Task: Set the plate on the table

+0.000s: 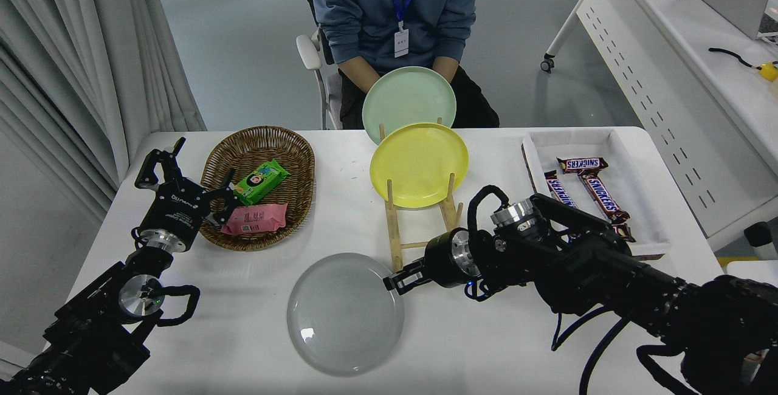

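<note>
The pale grey plate (340, 316) lies low and nearly flat over the white table (486, 346), near its front middle. My right gripper (394, 283) reaches in from the right and is shut on the plate's right rim. I cannot tell whether the plate rests fully on the tabletop. My left gripper (194, 169) is parked at the lower left, open and empty, beside the basket.
A wooden rack (395, 237) behind the plate holds a yellow plate (419, 164) and a mint green plate (408, 97) upright. A wicker basket (261, 130) with snack packs stands at the back left. A white tray (629, 161) with chocolate bars (598, 191) stands at the right. A person sits at the far side.
</note>
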Action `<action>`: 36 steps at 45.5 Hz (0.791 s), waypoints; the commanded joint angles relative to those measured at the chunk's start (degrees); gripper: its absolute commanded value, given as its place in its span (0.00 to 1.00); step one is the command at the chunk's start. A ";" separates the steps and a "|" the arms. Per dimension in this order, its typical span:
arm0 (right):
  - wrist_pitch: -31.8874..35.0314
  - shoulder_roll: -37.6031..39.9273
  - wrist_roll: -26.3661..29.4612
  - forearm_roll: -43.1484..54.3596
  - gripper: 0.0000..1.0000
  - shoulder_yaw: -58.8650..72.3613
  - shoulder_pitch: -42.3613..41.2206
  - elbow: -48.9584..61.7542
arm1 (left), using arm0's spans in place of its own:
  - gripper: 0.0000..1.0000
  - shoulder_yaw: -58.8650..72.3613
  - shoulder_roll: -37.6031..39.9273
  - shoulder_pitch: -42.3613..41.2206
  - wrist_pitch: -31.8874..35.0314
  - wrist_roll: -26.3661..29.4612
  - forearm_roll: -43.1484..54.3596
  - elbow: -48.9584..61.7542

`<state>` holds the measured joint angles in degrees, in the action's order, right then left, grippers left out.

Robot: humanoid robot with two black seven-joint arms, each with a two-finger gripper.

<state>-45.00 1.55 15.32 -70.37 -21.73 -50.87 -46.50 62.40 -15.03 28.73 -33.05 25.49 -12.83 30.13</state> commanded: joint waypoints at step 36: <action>0.00 -0.59 0.14 2.17 0.45 -0.94 2.35 4.93 | 1.00 0.00 0.01 0.01 0.00 0.00 0.00 0.02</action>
<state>-45.00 1.06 15.31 -68.33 -22.35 -48.53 -42.01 62.40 -15.04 28.73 -33.05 25.49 -12.83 30.13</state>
